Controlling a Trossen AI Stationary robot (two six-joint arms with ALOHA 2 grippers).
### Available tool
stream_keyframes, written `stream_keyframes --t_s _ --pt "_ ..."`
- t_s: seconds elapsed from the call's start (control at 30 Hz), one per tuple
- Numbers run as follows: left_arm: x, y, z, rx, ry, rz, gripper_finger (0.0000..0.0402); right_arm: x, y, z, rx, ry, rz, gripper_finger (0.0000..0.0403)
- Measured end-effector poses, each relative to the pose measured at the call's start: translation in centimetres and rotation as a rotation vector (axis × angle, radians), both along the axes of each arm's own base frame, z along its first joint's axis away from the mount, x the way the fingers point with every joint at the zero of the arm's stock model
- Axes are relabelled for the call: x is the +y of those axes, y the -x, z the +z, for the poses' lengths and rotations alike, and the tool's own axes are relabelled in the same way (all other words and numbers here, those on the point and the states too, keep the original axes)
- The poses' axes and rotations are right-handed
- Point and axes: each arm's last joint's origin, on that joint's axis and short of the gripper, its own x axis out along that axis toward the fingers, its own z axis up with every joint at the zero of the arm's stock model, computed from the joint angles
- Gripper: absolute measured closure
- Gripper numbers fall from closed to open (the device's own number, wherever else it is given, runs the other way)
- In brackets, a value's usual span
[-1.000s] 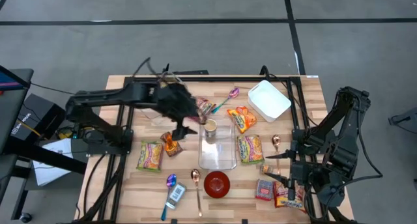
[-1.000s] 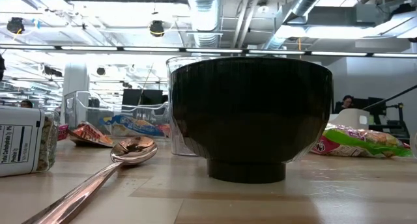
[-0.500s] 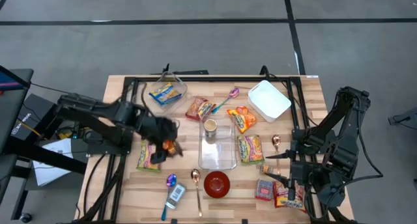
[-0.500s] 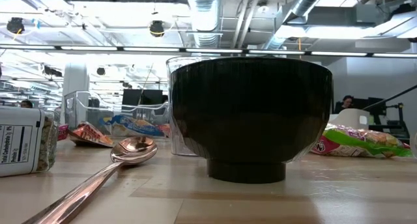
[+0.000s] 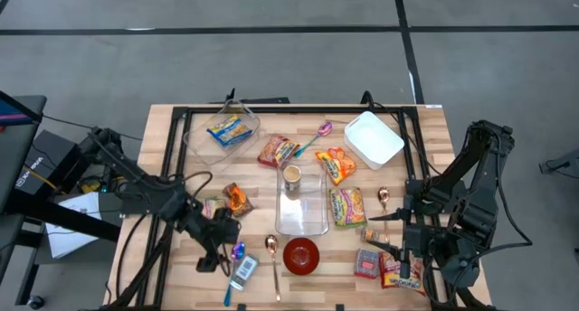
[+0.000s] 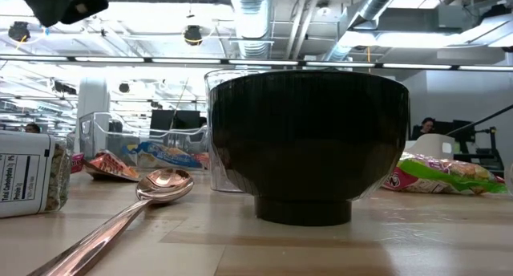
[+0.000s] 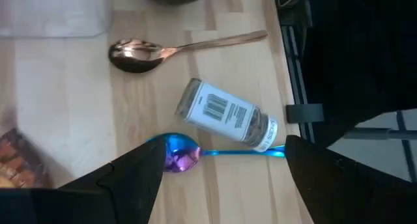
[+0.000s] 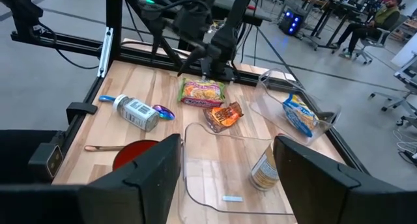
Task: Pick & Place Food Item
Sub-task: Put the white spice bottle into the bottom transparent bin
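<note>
High view: left gripper (image 5: 220, 250) is over the near-left part of the table (image 5: 163, 121), fingers spread wide and empty, coming down toward the blue spoon (image 5: 237, 253) and the spice jar (image 5: 244, 269). Right gripper (image 8: 225, 178) is parked at the near-right corner, jaws partly apart, holding nothing.

Which food item is meant isn't settled by the pictures. My read: closest candidate is the spice jar, centred between the left fingers. A packet already lies in the clear tub (image 5: 223, 130) at the far left.

Left wrist view shows only the jar (image 7: 226, 123), blue spoon (image 7: 182, 152) and copper spoon (image 7: 186, 48) under the fingers, so the jar is the one being lined up.

Advice for the pick:
- descend onto the jar, clear of the spoons, or they get knocked
- centre over the jar only; it and the blue spoon lie close together
- pinch across the short side

Orientation: the green packet lies flat, long axis roughly front-to-back on the table. The orange one lies flat and skewed; can't tell its axis cleanly.
</note>
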Motion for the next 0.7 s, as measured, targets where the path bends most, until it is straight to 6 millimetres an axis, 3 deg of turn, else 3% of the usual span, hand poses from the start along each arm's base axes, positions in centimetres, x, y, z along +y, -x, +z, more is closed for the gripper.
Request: stream_keyframes --t_s 0.17,0.47,0.7 --pt "-1.3 -0.3 -1.4 0.057 0.012 0.052 0.0092 0.0 0.0 0.0 -0.003 -0.004 -0.001 0.0163" --pt "-1.5 -1.8 -3.9 0.278 0.226 0.598 0.0092 0.0 0.0 0.0 -0.004 -0.005 -0.001 0.0163" --pt "-2.3 -3.4 -5.5 0.304 0.301 0.628 0.0092 0.1 0.0 0.1 -0.006 -0.009 -0.001 0.0163"
